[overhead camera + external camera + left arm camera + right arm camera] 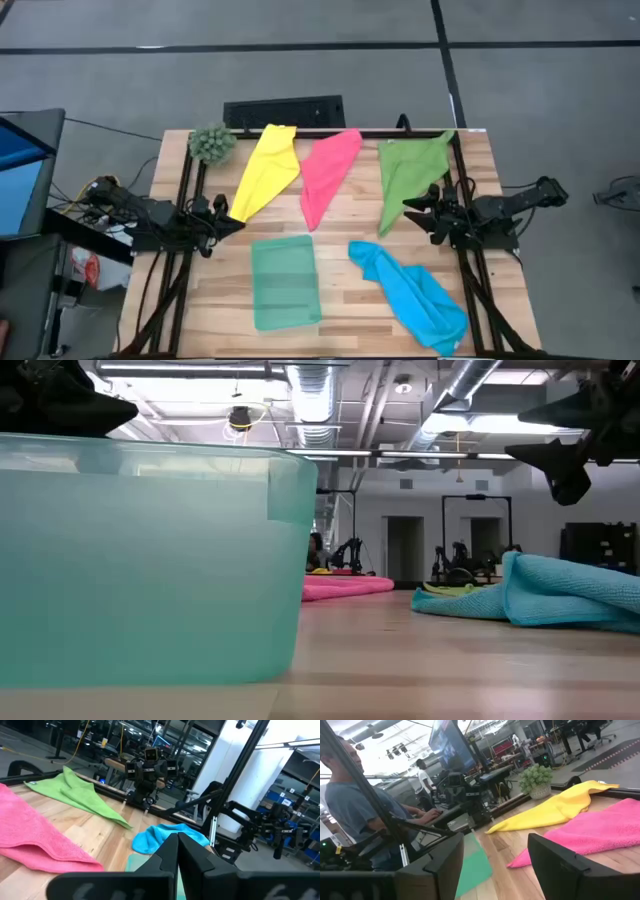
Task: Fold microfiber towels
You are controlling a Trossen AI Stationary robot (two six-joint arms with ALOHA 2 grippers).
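Observation:
Four microfiber towels lie loosely on the wooden table: a yellow one (pixel 266 170), a pink one (pixel 328 172) and a green one (pixel 410 172) along the far half, and a crumpled blue one (pixel 415 293) at the near right. My left gripper (pixel 234 224) waits shut at the table's left edge, just off the yellow towel's near tip. My right gripper (pixel 412 212) hovers open at the right side, beside the green towel's near end, nothing between its fingers.
A pale teal translucent tray (pixel 285 281) stands at the near middle and fills the low view's left. A spiky green plant ball (pixel 212 143) sits at the far left corner. Black frame rails run along both sides. A person (pixel 350 805) sits beyond the left edge.

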